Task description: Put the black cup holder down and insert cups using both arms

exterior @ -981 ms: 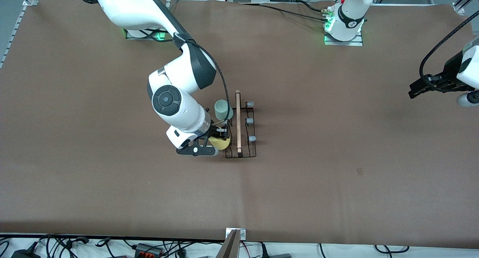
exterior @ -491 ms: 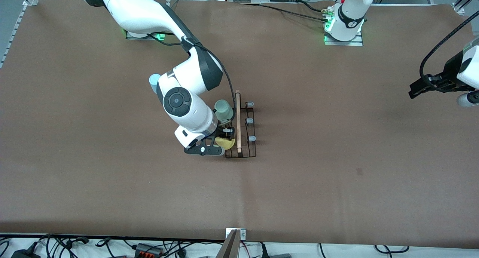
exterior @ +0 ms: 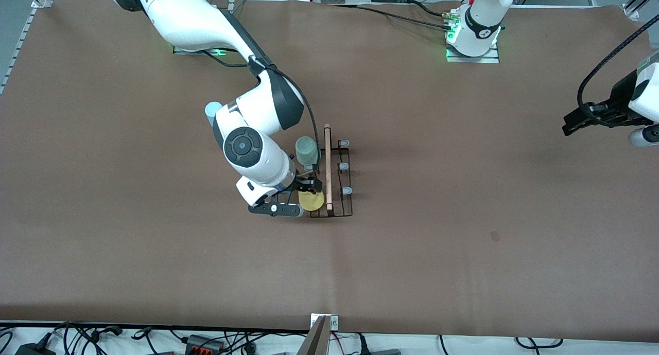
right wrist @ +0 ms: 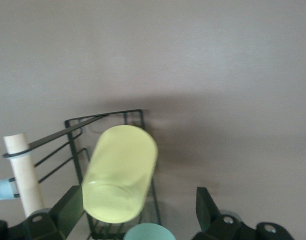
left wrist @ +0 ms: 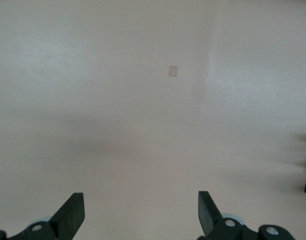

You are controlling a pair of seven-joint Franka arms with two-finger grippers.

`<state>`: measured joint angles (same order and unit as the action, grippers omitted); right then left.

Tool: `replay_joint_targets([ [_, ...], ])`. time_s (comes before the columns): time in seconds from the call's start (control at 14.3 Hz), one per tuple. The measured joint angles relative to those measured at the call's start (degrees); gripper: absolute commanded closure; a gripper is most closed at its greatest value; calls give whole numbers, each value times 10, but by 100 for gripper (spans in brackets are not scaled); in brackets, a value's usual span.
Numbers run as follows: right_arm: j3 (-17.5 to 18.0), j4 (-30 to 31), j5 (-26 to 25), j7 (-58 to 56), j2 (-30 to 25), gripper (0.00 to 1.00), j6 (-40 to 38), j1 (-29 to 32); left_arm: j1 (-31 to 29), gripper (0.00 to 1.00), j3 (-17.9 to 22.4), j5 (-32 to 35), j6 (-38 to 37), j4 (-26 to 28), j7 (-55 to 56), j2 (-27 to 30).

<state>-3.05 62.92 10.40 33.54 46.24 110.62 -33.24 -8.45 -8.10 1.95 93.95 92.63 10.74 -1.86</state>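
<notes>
Resting yellow cup (exterior: pixel 311 200) on black cup holder (exterior: pixel 340 200)

Both arms are glossy white with dark grey joint bands. The right arm (exterior: pixel 247 134) has a round black joint cap and a black cable; the left arm (exterior: pixel 481 20) has a green-lit base.

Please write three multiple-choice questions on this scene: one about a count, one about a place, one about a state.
1. How many cups sit on the black cup holder? A one; B two; C three.
2. Where is the light blue cup? A on the table, toward the right arm's end from the holder; B on the holder; C stacked on another cup.
3. The right gripper is: A open; B shut on a cup; C out of view.
Answers: B, the green cup and the yellow cup; A, it stands apart on the table; A, its fingers are wide apart.
</notes>
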Motion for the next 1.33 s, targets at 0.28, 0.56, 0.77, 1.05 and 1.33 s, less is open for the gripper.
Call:
replay_joint_targets([
  [0.28,-39,-9,-44,-18,-51,0,-83,9,0,0,0,0,0,0,0,0],
  [0.56,-50,-9,-59,-109,-94,0,-141,78,0,0,0,0,0,0,0,0],
  [0.77,-53,-9,-61,-137,-116,0,-165,124,0,0,0,0,0,0,0,0],
  [1.05,-49,9,-62,-160,-161,0,-170,195,0,0,0,0,0,0,0,0],
  [1.33,-7,86,-62,-250,-249,0,-167,305,0,0,0,0,0,0,0,0],
])
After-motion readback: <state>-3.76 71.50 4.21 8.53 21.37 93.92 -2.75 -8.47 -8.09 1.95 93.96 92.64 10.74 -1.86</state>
